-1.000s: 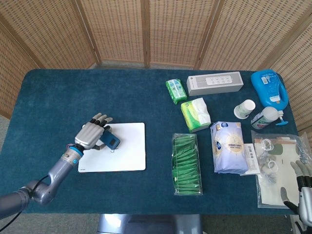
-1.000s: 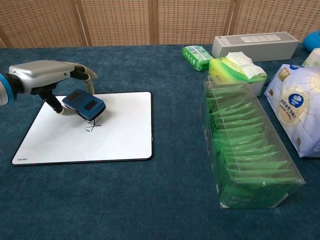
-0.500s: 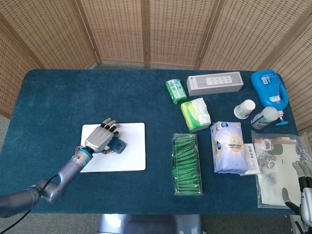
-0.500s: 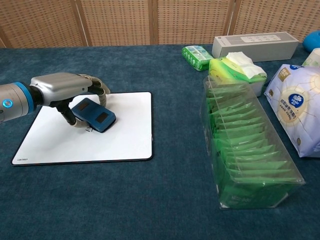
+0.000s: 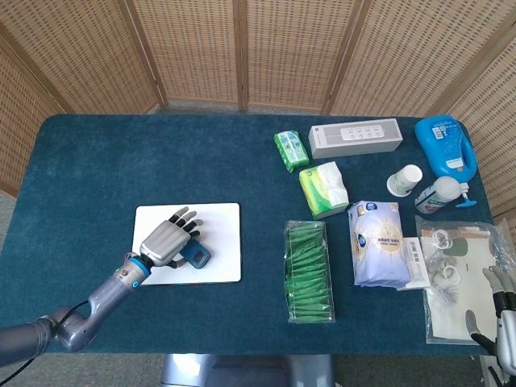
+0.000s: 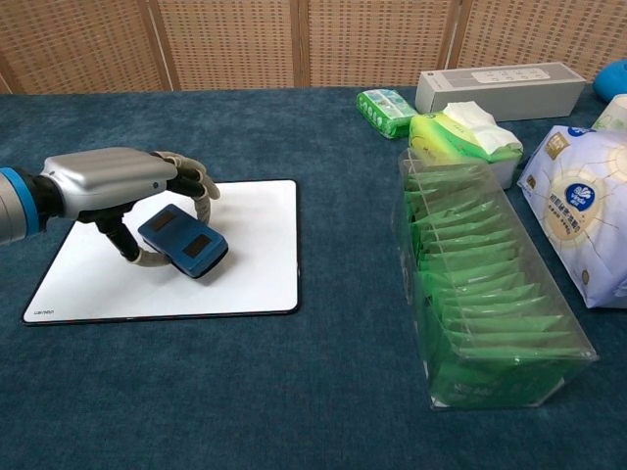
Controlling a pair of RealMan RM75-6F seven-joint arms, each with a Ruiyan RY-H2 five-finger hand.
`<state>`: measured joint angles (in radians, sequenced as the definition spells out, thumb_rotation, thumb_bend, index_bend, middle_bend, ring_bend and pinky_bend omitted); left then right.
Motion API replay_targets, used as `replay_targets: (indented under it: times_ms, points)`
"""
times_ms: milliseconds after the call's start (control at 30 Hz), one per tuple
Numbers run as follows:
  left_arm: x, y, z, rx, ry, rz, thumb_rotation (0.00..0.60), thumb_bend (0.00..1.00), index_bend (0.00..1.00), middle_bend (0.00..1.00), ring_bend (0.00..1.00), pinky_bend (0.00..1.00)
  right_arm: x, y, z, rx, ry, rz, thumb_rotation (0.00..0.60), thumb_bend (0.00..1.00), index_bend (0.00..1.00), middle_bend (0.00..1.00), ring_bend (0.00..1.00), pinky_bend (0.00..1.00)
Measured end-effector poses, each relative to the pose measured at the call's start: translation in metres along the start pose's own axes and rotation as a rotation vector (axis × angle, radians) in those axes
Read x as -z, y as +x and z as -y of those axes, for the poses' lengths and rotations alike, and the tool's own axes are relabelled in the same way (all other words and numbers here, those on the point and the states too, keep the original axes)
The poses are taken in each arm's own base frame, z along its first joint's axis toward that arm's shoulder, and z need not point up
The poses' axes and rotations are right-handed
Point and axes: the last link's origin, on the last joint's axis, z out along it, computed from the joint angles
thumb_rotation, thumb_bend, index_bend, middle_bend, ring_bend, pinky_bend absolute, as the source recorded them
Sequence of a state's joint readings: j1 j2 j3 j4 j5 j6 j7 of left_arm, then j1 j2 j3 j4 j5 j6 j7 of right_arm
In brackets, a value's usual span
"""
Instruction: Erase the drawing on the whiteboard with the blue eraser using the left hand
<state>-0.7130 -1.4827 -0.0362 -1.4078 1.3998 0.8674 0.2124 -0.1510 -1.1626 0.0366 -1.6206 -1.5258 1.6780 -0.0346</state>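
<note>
1. Head view: the left hand [image 5: 167, 240] grips the blue eraser [image 5: 195, 255] and rests it on the whiteboard [image 5: 222, 242], toward the board's lower middle. No drawing shows on the bare white around it, though the hand and eraser may hide some. The right hand [image 5: 501, 318] lies at the table's far right edge, near a plastic bag [image 5: 451, 266], with its fingers apart and nothing in it.

2. Chest view: the left hand [image 6: 122, 191] holds the eraser [image 6: 183, 241] between thumb and fingers, its underside flat or nearly flat on the whiteboard [image 6: 265, 235]. The visible surface looks clean. The right hand is out of this view.

3. Judgement: the wiping stroke is in hand and likely close to done. The next move calls for lifting or sliding the eraser aside to check for leftover marks, keeping the pad flat and inside the board's frame.
</note>
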Motion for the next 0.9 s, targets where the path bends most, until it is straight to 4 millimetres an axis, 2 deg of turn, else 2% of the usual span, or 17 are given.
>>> replay_targets:
  times_ms: [267, 533, 633, 800, 900]
  points:
    - [0.008, 0.014, 0.004, -0.002, 0.005, -0.059, 0.600, 0.34, 0.58, 0.18, 0.00, 0.00, -0.001, -0.002, 0.001, -0.005, 0.005, 0.006, 0.600, 0.39, 0.11, 0.11, 0.00, 0.06]
    - [0.002, 0.010, 0.013, -0.015, 0.045, -0.034, 0.600, 0.34, 0.54, 0.16, 0.00, 0.00, 0.000, -0.002, -0.002, -0.007, -0.001, 0.004, 0.600, 0.39, 0.11, 0.11, 0.00, 0.06]
    - [-0.001, 0.007, 0.015, -0.017, 0.057, -0.024, 0.600, 0.34, 0.49, 0.14, 0.00, 0.00, 0.000, -0.002, -0.003, -0.007, -0.005, 0.004, 0.600, 0.39, 0.11, 0.11, 0.00, 0.06]
    - [-0.006, 0.003, 0.015, -0.024, 0.069, 0.001, 0.600, 0.33, 0.35, 0.09, 0.00, 0.00, 0.001, -0.002, -0.004, -0.007, -0.007, 0.003, 0.600, 0.39, 0.11, 0.11, 0.00, 0.06]
    - [-0.008, 0.002, 0.015, -0.032, 0.069, 0.015, 0.600, 0.34, 0.32, 0.07, 0.00, 0.00, 0.001, -0.002, -0.004, -0.008, -0.008, 0.001, 0.600, 0.39, 0.11, 0.11, 0.00, 0.06]
